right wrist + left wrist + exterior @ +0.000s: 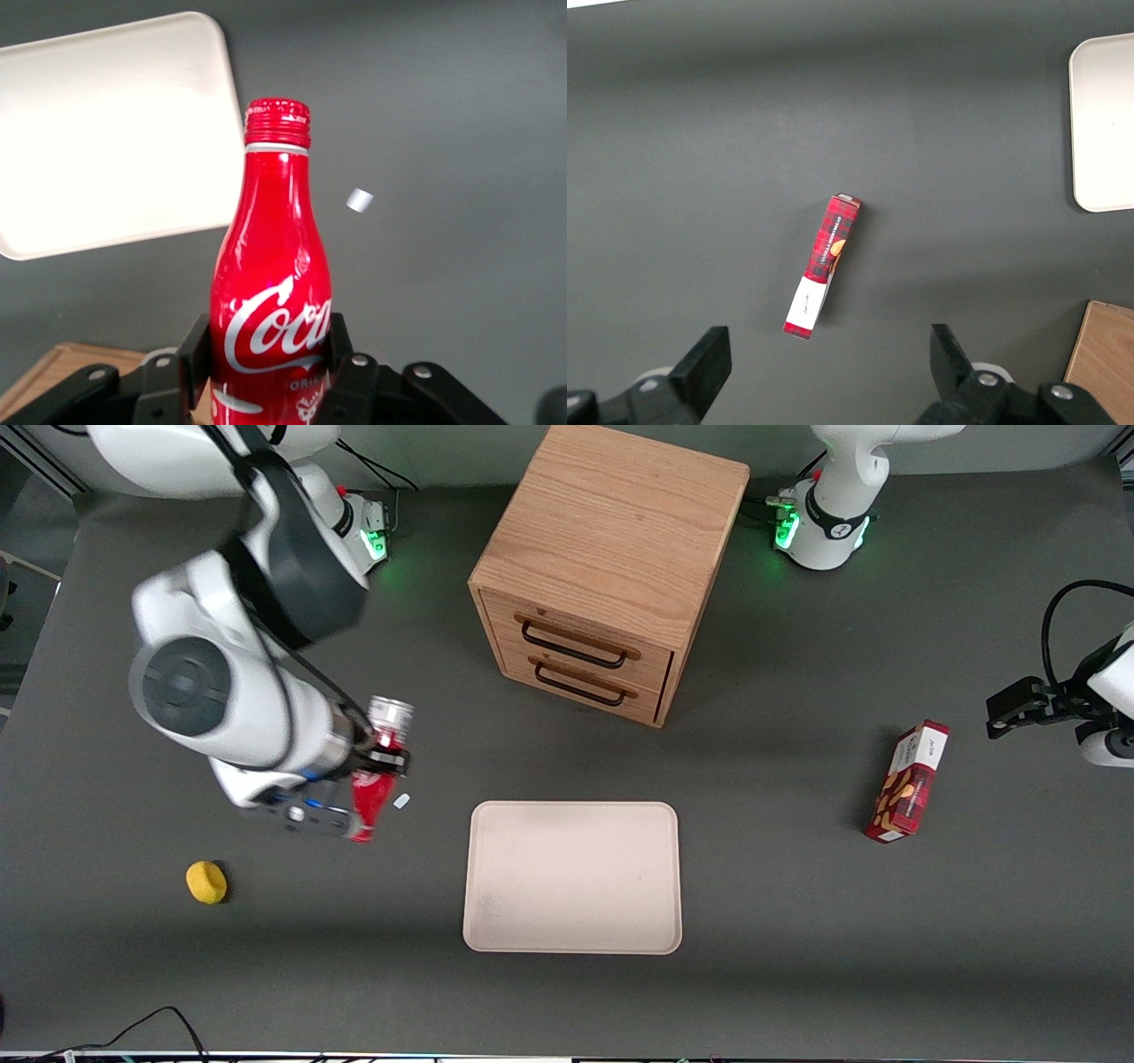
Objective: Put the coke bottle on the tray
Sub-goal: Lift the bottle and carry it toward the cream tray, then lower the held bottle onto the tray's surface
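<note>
Presently catalogued: tray (573,877), cream, rectangular, rounded corners, low rim; lies flat on the dark table (780,921), nearer the front camera than the wooden drawer cabinet (607,571); nothing lies in it. Cabinet: two drawers, both closed, dark handles facing the tray.

Coke bottle (372,788): red, white script, red cap; clamped between the two fingers of the gripper (376,766) at its lower body and lifted off the table, toward the working arm's end, beside the tray but apart from it. Front view shows its silvery base end away from the camera and its cap end pointing toward the camera.

Snack box (908,782): red, on the table toward the parked arm's end, well apart from the tray.

Yellow round object (206,882): on the table near the working arm's end. Small pale scrap (401,801): on the table just beside the bottle.

Right wrist view alone shows the bottle's (275,292) logo clearly, the fingers (197,350) pressing both flanks, the cap pointing toward a tray corner (115,124). Left wrist view alone shows the snack box (822,267) from above, with a tray edge (1103,124)
</note>
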Tool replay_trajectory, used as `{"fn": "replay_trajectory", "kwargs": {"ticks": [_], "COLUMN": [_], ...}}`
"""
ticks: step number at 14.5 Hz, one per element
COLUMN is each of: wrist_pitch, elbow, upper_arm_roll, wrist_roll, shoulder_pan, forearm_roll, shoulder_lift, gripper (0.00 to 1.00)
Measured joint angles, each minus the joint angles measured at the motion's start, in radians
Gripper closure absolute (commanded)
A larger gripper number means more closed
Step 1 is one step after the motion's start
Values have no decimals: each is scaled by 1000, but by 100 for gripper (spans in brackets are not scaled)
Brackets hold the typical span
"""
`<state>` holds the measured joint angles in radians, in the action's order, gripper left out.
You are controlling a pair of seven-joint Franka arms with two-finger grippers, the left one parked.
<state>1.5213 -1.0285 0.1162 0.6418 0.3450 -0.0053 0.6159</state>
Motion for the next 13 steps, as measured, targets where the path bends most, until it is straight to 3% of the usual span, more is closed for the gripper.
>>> {"fn": "replay_trajectory", "kwargs": {"ticks": [6,13], "wrist_pitch": [237,472], "elbow": [28,37], "upper_arm_roll": [-16,-53], "wrist_roll": [-58,-188], "shoulder_pan": [91,116], "forearm_roll": [-1,-1], "shoulder_lift": [198,340], "gripper": [100,100]}}
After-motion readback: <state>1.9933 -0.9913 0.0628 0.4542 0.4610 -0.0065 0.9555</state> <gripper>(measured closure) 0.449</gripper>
